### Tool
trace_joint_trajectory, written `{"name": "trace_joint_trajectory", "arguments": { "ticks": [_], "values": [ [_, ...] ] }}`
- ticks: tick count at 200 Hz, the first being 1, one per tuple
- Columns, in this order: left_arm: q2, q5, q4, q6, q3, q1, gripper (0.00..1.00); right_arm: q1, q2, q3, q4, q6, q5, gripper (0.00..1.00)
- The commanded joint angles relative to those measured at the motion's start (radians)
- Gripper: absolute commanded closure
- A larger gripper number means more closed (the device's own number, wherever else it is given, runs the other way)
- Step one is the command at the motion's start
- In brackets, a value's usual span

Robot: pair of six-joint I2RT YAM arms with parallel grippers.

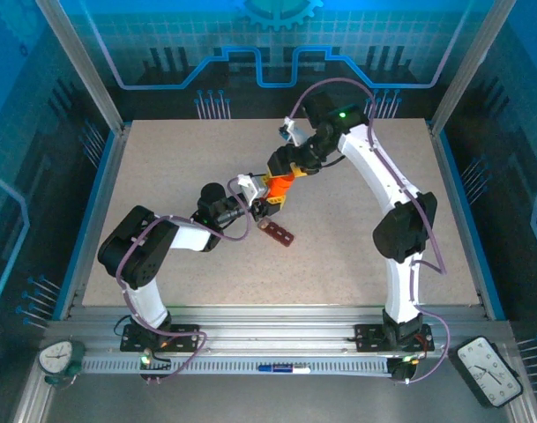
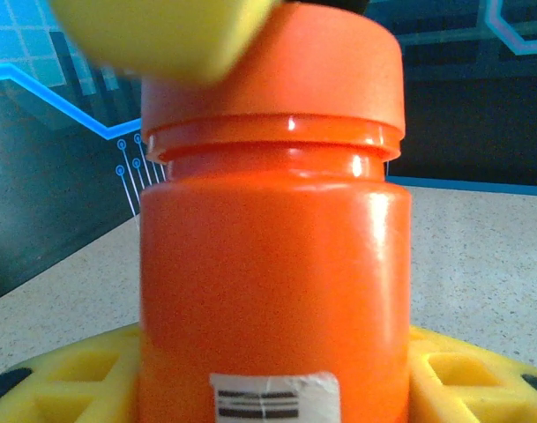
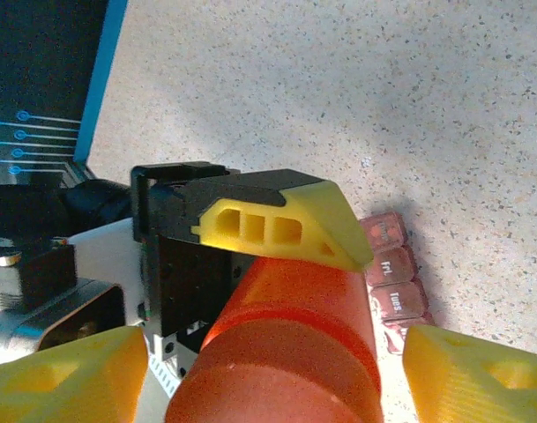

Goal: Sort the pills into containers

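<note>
Reddish containers (image 3: 393,278), contents unseen; left gripper (image 1: 266,204) tight on orange bottle (image 2: 272,264), right gripper (image 3: 277,379) spread.

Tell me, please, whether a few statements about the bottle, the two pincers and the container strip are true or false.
1. The left pincer grips the orange bottle by its body. True.
2. The bottle's cap has been taken off. False: the cap sits on the bottle's neck.
3. The right pincer is clamped tight on the cap. False: its fingers stand apart on either side of the cap, with a gap showing on each side.
4. The container strip lies on the table, held by neither pincer. True.
</note>
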Motion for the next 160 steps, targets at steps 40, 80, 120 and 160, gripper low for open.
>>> {"name": "trace_joint_trajectory", "arguments": {
  "ticks": [40,80,120,160],
  "values": [
    [-0.021,0.002,0.098,-0.085,0.020,-0.002,1.00,-0.121,-0.194,-0.087,0.196,0.099,-0.151,0.20],
    [-0.021,0.003,0.106,-0.148,0.030,-0.002,1.00,-0.178,-0.323,-0.250,0.413,0.144,-0.078,0.23],
    [-0.041,0.039,0.093,-0.202,0.035,0.001,1.00,-0.169,-0.441,-0.448,0.601,-0.024,-0.007,0.21],
    [-0.037,0.106,0.088,-0.271,0.054,0.005,1.00,-0.130,-0.466,-0.490,0.595,-0.135,0.004,0.14]
  ]
}}
